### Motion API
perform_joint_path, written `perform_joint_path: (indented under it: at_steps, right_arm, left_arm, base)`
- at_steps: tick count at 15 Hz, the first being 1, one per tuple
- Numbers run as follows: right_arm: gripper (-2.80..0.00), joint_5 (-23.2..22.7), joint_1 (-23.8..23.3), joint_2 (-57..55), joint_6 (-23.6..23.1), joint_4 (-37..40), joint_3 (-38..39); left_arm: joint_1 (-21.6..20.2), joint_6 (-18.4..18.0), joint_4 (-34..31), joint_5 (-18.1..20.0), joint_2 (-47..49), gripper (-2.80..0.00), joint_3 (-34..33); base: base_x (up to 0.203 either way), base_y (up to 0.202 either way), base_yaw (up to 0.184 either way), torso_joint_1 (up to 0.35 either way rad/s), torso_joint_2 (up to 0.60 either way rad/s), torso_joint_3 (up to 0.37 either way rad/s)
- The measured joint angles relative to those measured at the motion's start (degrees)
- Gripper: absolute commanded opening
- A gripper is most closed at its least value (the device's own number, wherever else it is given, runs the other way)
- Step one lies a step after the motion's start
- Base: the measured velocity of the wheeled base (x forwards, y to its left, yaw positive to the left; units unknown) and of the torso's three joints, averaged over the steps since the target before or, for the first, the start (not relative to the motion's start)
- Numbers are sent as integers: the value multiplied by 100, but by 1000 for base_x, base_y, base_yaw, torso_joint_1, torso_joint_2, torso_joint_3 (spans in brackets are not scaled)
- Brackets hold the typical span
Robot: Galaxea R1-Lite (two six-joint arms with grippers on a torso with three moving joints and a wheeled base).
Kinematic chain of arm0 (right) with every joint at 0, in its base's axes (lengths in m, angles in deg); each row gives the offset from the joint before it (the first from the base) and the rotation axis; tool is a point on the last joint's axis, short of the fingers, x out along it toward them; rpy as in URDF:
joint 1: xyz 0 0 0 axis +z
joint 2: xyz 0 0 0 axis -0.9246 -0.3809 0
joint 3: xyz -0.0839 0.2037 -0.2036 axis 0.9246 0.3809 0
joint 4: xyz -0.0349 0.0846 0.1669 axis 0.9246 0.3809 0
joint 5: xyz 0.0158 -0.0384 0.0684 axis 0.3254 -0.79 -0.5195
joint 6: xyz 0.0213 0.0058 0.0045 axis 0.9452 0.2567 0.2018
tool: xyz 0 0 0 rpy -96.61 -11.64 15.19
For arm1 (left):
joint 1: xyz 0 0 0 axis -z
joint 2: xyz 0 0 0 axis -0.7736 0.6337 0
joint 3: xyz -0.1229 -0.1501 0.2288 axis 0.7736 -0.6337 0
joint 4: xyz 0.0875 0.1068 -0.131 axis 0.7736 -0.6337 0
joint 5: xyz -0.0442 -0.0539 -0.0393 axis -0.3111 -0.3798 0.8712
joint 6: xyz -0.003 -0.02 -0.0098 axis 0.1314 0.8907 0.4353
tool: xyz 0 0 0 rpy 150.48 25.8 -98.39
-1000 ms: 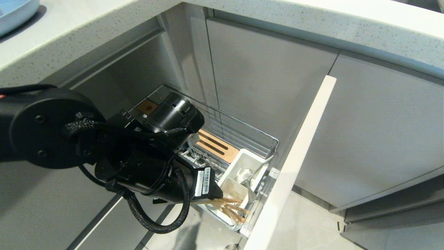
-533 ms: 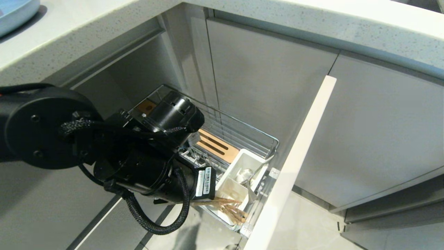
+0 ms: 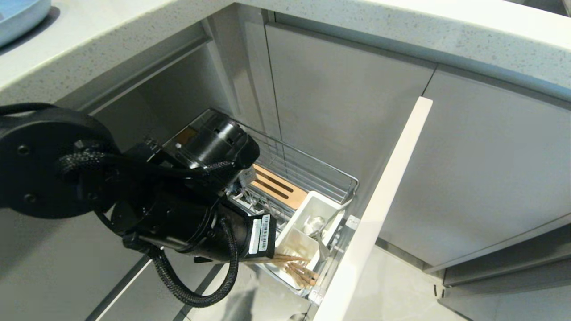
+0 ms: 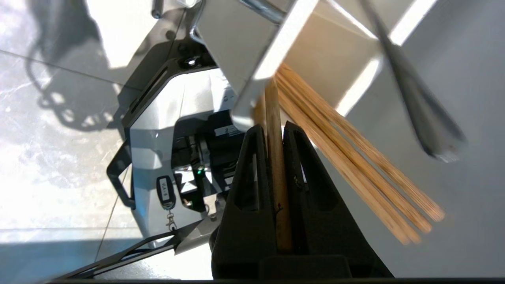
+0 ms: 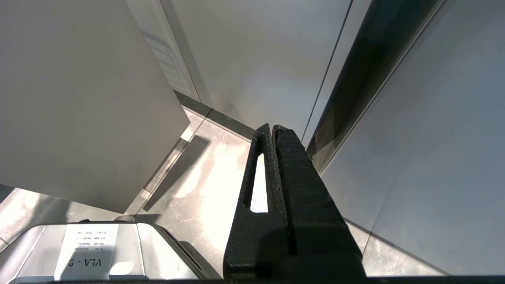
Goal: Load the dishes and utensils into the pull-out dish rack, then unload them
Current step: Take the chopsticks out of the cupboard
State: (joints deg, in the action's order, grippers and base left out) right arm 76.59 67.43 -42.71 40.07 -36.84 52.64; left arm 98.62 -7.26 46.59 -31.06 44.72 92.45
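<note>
In the pull-out dish rack point(image 3: 312, 178), the caddy point(image 3: 308, 227) sits at the front, the slotted wooden strip point(image 3: 279, 187) behind it. Chopsticks point(image 3: 299, 269) and spoon point(image 3: 314, 223) stand in the caddy.

1. Pull-out dish rack point(image 3: 312, 171): chrome wire basket drawn out from the grey cabinets, carrying the items below.
2. Slotted wooden strip point(image 3: 279, 187): lies along the rack's middle.
3. White caddy point(image 3: 312, 214): seated at the rack's front end, against the front panel point(image 3: 383, 196).
4. Chopsticks point(image 3: 301, 269): leaning in the caddy's front compartment.
5. Spoon point(image 3: 314, 223): in the caddy's rear compartment.
</note>
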Motion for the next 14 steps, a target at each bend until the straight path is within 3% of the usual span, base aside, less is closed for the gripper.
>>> perform_joint_path:
  at_steps: [6,14]
  right_arm:
    - [-280,2,0,0,0,0,0]
    - [-280,0,0,0,0,0,0]
  left_arm:
    - [235,-16,-620,-15,-726,-280,318]
    - [400,-28,-1248,-375,-1554,-280,898]
  base:
    - [0,0,0,0,0,0]
    - [0,0,0,0,0,0]
